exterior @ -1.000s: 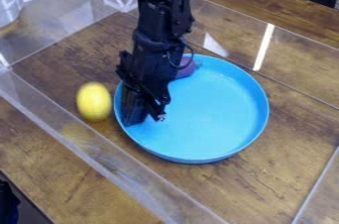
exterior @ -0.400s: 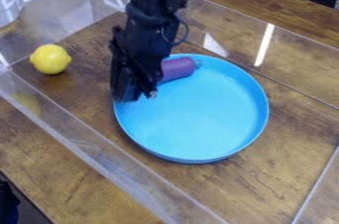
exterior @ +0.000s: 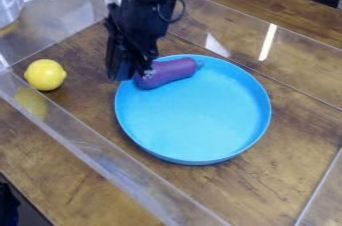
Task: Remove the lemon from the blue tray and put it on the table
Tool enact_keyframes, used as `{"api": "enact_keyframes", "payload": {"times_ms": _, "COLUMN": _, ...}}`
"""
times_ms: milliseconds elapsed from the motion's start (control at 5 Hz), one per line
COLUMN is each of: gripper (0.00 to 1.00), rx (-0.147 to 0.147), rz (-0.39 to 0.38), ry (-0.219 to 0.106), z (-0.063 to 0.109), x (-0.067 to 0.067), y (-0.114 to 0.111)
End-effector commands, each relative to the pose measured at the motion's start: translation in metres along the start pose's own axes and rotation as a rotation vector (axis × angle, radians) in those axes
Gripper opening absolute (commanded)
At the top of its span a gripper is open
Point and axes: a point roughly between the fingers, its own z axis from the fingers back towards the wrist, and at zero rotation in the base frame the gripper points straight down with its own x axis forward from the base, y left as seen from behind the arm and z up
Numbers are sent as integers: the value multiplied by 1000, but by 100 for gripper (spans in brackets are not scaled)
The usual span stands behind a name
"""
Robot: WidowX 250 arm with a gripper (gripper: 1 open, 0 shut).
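Observation:
The yellow lemon (exterior: pixel 46 74) lies on the wooden table (exterior: pixel 305 80) at the left, well clear of the blue tray (exterior: pixel 201 120). My black gripper (exterior: pixel 126 68) hangs fingers-down at the tray's back left rim, between the lemon and a purple eggplant-like object (exterior: pixel 167 71) that lies inside that rim. Nothing shows between the fingers. They are too dark to tell whether they stand open or shut. The lemon is about a hand's width to the left of the gripper.
Clear transparent panels (exterior: pixel 80 145) run along the left and front of the table, close to the lemon. A bright reflection streak (exterior: pixel 267 42) lies on the wood behind the tray.
The lemon has gone from beside the tray's left rim to farther left on the table. The arm has drawn back and left off the tray, uncovering the purple object.

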Motion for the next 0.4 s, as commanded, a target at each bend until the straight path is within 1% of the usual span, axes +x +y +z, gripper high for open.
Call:
{"api": "enact_keyframes", "payload": {"times_ms": 0, "gripper": 100, "rx": 33, "rz": 39, "ry": -35, "z": 12, "x": -12, "y": 15}}
{"api": "enact_keyframes", "payload": {"times_ms": 200, "gripper": 100, "rx": 38, "rz": 51, "ry": -30, "z": 11, "x": -18, "y": 18}}
